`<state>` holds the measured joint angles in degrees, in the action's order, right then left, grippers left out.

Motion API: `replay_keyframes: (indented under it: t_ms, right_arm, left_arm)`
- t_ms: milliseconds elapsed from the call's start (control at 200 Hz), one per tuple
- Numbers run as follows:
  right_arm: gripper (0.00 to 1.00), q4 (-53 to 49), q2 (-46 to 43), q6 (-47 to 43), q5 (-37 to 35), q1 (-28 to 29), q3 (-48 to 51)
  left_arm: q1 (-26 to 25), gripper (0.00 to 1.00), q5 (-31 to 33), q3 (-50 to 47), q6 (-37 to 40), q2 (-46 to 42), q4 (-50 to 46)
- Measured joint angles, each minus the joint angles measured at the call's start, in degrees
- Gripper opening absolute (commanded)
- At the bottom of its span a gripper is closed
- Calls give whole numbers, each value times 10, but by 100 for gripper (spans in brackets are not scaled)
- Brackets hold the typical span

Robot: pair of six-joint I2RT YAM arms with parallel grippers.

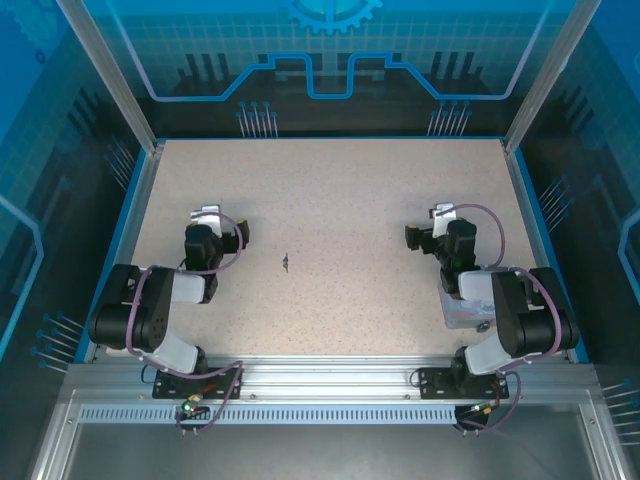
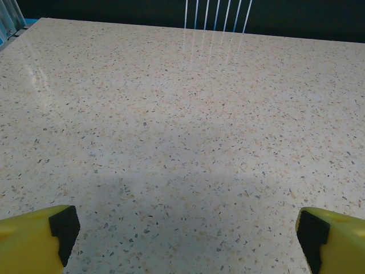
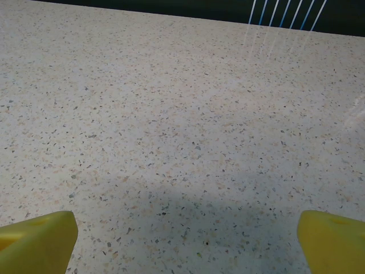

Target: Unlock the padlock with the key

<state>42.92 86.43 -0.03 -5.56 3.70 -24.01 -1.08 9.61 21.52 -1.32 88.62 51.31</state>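
Observation:
A tiny thin dark sliver, the key (image 1: 286, 262), lies on the speckled table (image 1: 330, 190) between the two arms. A pale box (image 1: 462, 312) sits under the right arm's elbow, and a small grey object (image 1: 483, 325) that may be the padlock is at its corner; I cannot tell for sure. My left gripper (image 1: 206, 214) is left of the key and my right gripper (image 1: 443, 213) far right of it. In the wrist views the left gripper (image 2: 185, 228) and right gripper (image 3: 188, 234) are open, with bare table between their yellow fingertips (image 2: 34, 237) (image 3: 37, 240).
Aluminium posts (image 1: 110, 75) and blue-lit enclosure walls stand around the table. The arm bases are bolted to a metal rail (image 1: 320, 385) at the near edge. Thin white lines are printed on the wall beyond the far edge.

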Motion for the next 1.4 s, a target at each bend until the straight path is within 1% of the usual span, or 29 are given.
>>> replay_keyframes:
  t_ms: [665,710,805,915,1010,1106,1186,1276,1346,1401]
  right_arm:
    - [100,0,0,0,5,-1,0]
    - [100,-14,-5,2,4,-2,-3]
    - [100,-78,-45,6,-5,-1,-19]
    - [100,-154,-125,40,-20,-4,-52]
    - [100,-264,-181,109,-43,-10,-121]
    - [100,-381,-206,190,-46,-33,-210]
    - [100,-474,-226,245,-43,-52,-264]
    - [100,-582,-243,300,-43,-56,-309]
    - [100,-672,-251,339,-50,-56,-337]
    - [100,-750,-252,372,-70,-58,-356]
  left_arm:
    - [0,99,0,0,0,0,0]
    - [0,99,0,0,0,0,0]
    - [0,99,3,0,0,-3,-5]
    - [0,99,21,8,-2,-33,-54]
    - [0,99,40,30,-3,-67,-104]
    - [-2,99,59,58,-15,-103,-159]
    - [-7,99,67,94,-51,-135,-225]
    - [-18,99,71,157,-106,-156,-320]
    - [-39,99,72,221,-152,-160,-405]
    - [-62,99,71,269,-185,-160,-470]
